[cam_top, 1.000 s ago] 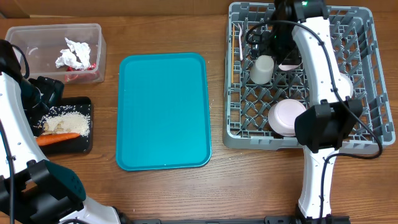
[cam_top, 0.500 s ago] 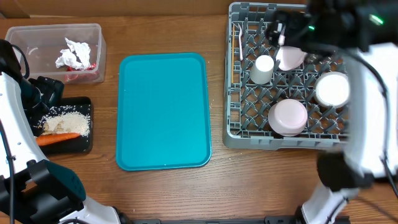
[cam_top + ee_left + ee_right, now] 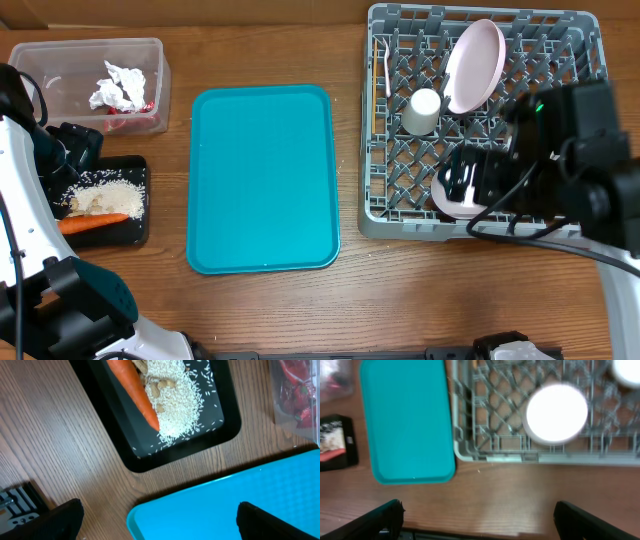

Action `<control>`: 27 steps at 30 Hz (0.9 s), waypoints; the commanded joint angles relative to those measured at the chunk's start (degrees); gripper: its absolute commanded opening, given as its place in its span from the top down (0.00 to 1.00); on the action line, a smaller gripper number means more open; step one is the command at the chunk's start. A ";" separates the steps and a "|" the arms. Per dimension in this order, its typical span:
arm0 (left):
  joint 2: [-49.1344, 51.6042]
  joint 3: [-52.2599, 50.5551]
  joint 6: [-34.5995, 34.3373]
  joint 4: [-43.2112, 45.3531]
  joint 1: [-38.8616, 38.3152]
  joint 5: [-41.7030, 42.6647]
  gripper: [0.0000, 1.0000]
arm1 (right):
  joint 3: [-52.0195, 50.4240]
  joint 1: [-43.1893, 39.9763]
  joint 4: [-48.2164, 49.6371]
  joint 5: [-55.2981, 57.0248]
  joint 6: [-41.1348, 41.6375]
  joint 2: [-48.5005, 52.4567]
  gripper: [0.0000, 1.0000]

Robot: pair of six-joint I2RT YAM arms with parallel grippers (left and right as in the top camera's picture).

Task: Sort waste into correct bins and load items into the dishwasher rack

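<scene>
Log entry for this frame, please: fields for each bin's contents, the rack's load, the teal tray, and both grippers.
black tray: carrot stick, rice, nuts
clear tub: crumpled tissue, red wrapper
dishwasher rack: plate leaning on edge, cup, bowl, second bowl partly out of frame
teal tray: between bins and rack
left gripper: jaws open, holding nothing, near the black tray
right gripper: jaws open, holding nothing, by the rack's front edge

Overhead looks straight down on the wooden desk point(image 3: 400, 290); nearer, down-facing wrist views share the flat teal plastic tray point(image 3: 262, 180).
</scene>
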 commanded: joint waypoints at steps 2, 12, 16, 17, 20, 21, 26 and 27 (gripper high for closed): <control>0.74 -0.28 -0.20 -0.13 -0.55 -0.22 0.00 | -8.31 0.00 0.04 0.28 4.15 -3.19 0.00; 0.74 -0.28 -0.17 -0.13 -0.57 -0.22 0.00 | -10.97 0.00 -0.39 0.24 4.15 -0.26 0.00; 0.74 -0.28 -0.17 -0.13 -0.55 -0.22 0.00 | -11.02 0.00 -0.52 1.16 2.16 -0.11 0.00; 0.74 -0.28 -0.20 -0.13 -0.55 -0.22 0.00 | -11.06 0.00 -0.15 1.86 2.21 -0.11 0.00; 0.74 -0.28 -0.17 -0.13 -0.57 -0.22 0.00 | -11.63 0.00 2.60 3.37 1.95 -0.11 0.00; 0.74 -0.28 -0.17 -0.13 -0.55 -0.22 0.00 | -12.26 0.02 4.17 3.28 1.03 -0.11 0.00; 0.74 -0.28 -0.17 -0.13 -0.55 -0.22 0.00 | -22.14 0.00 19.15 2.78 -2.91 -3.74 0.00; 0.74 -0.28 -0.17 -0.15 -0.55 -0.22 0.00 | -25.35 0.00 22.45 2.34 -3.78 -5.31 0.00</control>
